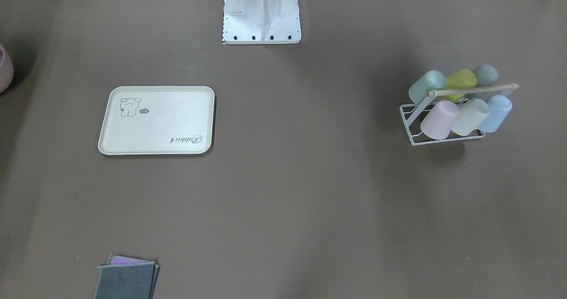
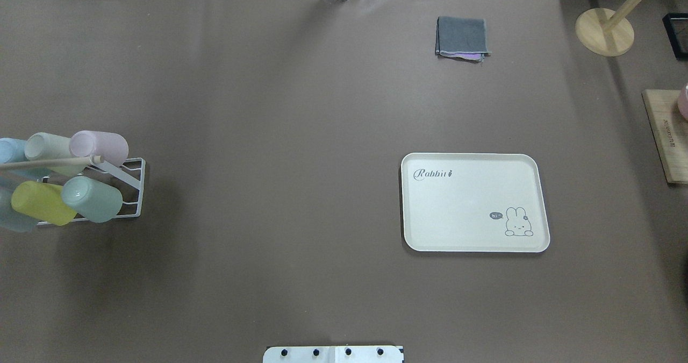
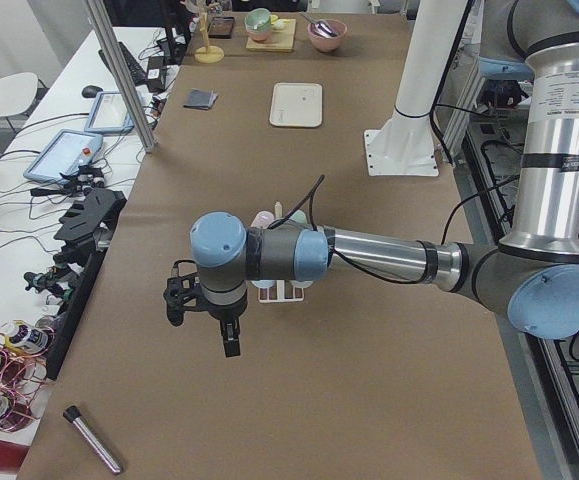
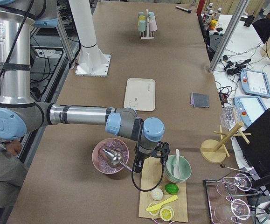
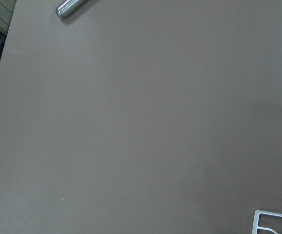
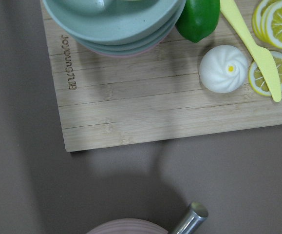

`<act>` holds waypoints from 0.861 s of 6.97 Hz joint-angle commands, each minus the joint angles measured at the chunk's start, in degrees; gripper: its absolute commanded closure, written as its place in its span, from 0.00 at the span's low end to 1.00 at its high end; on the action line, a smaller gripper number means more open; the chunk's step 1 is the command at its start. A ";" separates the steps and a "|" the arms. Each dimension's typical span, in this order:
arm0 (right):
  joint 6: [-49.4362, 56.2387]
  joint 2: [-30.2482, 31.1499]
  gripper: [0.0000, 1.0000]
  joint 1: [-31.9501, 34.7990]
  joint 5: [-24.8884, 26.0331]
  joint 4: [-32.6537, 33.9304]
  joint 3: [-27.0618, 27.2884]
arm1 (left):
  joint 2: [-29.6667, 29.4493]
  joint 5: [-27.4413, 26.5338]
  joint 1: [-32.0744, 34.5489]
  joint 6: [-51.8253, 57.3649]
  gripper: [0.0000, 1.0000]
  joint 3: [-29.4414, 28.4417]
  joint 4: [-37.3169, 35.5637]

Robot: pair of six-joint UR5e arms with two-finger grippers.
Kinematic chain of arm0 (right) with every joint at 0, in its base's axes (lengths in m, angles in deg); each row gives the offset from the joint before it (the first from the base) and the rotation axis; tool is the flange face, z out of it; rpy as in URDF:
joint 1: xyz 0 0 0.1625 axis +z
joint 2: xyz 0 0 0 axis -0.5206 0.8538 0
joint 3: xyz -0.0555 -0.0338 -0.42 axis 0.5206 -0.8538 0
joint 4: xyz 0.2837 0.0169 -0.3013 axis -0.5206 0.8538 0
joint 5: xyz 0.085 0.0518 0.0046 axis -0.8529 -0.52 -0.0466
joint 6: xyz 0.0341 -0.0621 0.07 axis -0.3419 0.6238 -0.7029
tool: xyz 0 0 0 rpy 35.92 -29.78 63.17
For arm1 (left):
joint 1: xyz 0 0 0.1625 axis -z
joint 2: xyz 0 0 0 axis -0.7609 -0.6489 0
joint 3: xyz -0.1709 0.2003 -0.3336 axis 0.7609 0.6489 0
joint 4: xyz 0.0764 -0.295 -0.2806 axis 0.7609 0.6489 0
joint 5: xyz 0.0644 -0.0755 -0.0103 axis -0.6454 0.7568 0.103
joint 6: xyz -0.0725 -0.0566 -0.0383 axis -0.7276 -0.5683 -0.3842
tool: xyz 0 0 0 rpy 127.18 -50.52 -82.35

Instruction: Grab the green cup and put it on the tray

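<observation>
The green cup (image 1: 426, 86) (image 2: 92, 199) is pale mint and lies tilted on a white wire rack (image 1: 408, 114) among several other pastel cups. It sits next to a yellow cup (image 1: 460, 84). The cream tray (image 1: 155, 126) (image 2: 467, 207) lies flat and bare on the table, far from the rack. My left gripper (image 3: 204, 322) hangs over the table beyond the rack, apart from the cups. My right gripper (image 4: 148, 156) hovers at the other end, above a wooden board. I cannot tell whether either gripper is open or shut.
A folded grey cloth (image 2: 462, 37) lies beyond the tray. A wooden board (image 4: 165, 196) with bowls and toy food, a pink bowl (image 4: 110, 156) and a wooden stand (image 2: 604, 29) sit at the right end. A metal cylinder (image 3: 94, 440) lies past the rack.
</observation>
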 commanded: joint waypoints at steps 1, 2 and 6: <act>0.07 -0.22 0.00 -0.02 0.53 -0.09 0.18 | 0.28 0.84 -0.26 0.59 0.02 4.27 -4.78; -0.27 -0.13 0.00 -0.11 0.62 0.00 0.35 | 0.37 0.84 -0.17 0.68 0.02 5.27 -4.91; -5.51 -2.76 0.00 -4.92 -2.53 0.53 3.06 | 0.02 0.93 -0.18 0.68 0.02 8.15 -9.28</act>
